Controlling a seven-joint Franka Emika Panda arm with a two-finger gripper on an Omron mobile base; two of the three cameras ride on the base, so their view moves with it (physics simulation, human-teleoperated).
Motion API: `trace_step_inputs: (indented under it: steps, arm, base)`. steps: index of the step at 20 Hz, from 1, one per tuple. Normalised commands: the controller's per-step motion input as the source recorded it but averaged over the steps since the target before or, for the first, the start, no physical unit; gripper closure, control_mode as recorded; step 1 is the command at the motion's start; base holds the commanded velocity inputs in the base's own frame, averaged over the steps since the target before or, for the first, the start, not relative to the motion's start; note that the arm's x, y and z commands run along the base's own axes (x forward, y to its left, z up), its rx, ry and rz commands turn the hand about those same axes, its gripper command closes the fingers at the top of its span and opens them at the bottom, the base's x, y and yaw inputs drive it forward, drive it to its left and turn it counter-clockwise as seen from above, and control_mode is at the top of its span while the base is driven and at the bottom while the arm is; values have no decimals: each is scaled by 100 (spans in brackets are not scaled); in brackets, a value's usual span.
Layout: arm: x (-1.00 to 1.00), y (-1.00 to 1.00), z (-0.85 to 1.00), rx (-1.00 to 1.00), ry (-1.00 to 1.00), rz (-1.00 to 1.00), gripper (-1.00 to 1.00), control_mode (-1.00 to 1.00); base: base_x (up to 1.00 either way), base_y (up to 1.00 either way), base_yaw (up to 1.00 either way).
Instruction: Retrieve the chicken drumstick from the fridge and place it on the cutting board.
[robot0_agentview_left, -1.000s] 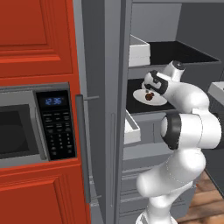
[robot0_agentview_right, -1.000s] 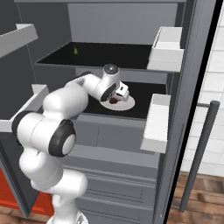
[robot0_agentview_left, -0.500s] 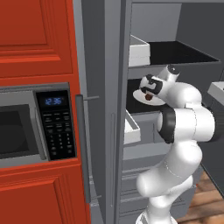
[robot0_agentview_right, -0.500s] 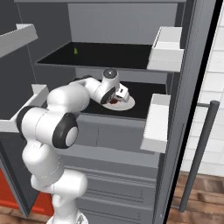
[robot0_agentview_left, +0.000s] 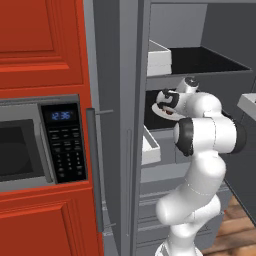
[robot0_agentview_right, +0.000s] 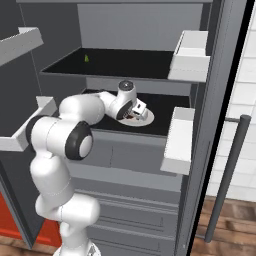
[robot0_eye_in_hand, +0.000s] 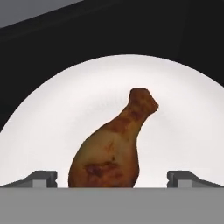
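1. The chicken drumstick (robot0_eye_in_hand: 111, 148), browned and mottled, lies on a white plate (robot0_eye_in_hand: 183, 118) on a black shelf (robot0_agentview_right: 165, 112) inside the open fridge (robot0_agentview_right: 200, 150), bone end toward one o'clock.
2. The gripper (robot0_eye_in_hand: 111, 178) stands spread wide, a fingertip on either side of the meat, gripping nothing.
3. It has dropped closer to the plate than a second ago.

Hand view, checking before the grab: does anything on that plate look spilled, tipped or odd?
Nothing stands out. The chicken drumstick lies whole on the white plate, which sits flat on the fridge's black shelf. The open claw straddles the meat's thick end.
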Motion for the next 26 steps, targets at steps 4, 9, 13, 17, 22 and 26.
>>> trace_step_inputs:
  steps: [4, 9, 13, 17, 22, 26]
  arm:
    - [26, 0, -11, 0, 10, 0, -100, -100]
    - [31, 0, -9, 0, 5, 0, -100, -100]
    - [16, 0, -24, 0, 2, 0, 100, -100]
    - [0, 0, -39, 0, 0, 0, 100, -100]
    - [0, 0, 0, 0, 0, 0, 100, -100]
    - [0, 0, 0, 0, -1, 0, 100, -100]
  base:
    - [0, 0, 0]
    - [0, 0, 0]
    - [0, 0, 0]
    - [0, 0, 0]
    - [0, 0, 0]
    - [0, 0, 0]
